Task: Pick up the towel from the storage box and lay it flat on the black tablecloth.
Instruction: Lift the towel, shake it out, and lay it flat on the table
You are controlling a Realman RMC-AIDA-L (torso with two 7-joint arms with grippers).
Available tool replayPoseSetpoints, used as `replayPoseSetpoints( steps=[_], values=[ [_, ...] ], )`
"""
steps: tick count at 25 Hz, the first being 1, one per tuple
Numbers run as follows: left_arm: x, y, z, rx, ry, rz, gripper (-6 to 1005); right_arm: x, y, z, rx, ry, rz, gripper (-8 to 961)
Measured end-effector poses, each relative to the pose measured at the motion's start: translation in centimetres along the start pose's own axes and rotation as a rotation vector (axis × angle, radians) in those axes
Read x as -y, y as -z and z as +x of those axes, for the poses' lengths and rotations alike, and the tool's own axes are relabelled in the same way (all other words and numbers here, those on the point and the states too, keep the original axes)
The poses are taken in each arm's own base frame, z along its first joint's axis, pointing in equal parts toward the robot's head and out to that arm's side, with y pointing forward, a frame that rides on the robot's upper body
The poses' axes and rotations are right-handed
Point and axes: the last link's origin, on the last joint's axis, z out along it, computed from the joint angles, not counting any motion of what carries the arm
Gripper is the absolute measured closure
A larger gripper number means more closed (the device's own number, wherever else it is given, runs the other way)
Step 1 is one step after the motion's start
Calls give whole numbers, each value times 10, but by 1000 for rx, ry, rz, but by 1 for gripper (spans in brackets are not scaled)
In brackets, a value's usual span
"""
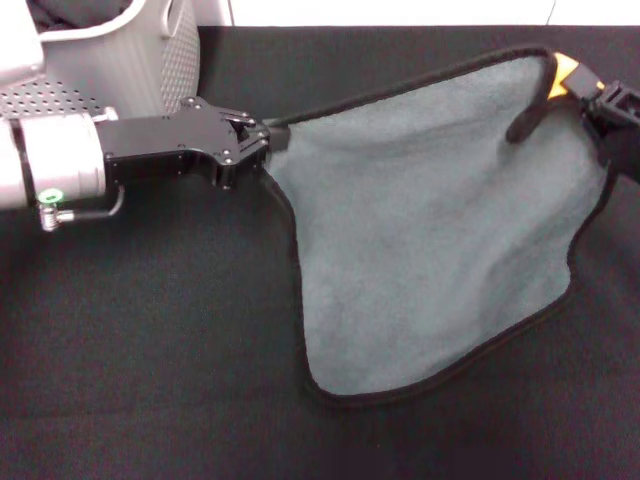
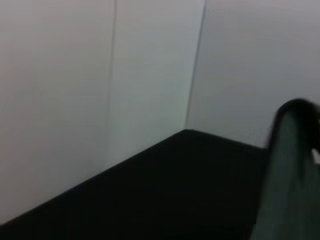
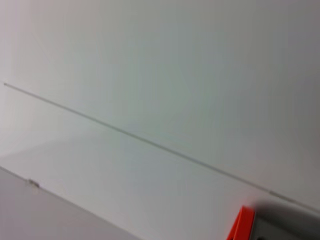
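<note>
You have the plush grey-teal microfibre towel point(image 1: 440, 230) stretched above the black felt tablecloth point(image 1: 150, 350) on the counter. The left claw point(image 1: 262, 140) is clenched on one top corner; the right claw point(image 1: 598, 100), at the counter's far right edge, pinches the other. It is soft, light and limp, sagging between grips, so keep hold at the stitched corners. The perforated light grey plastic storage box point(image 1: 130, 60) sits at the far left corner.

- towel point(image 1: 430, 230): plush, matt grey-teal cloth, black stitched edge
- black tablecloth point(image 1: 150, 350): matt, finely textured felt
- storage box point(image 1: 150, 60): smooth perforated grey plastic
</note>
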Motion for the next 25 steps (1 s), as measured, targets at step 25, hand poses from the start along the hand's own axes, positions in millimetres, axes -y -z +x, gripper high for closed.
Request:
replayPoseSetpoints(
  steps=[25],
  values=[
    [24,-48,14,80,-74,153,912,33,-15,-25,99,-106,208,799]
  ],
)
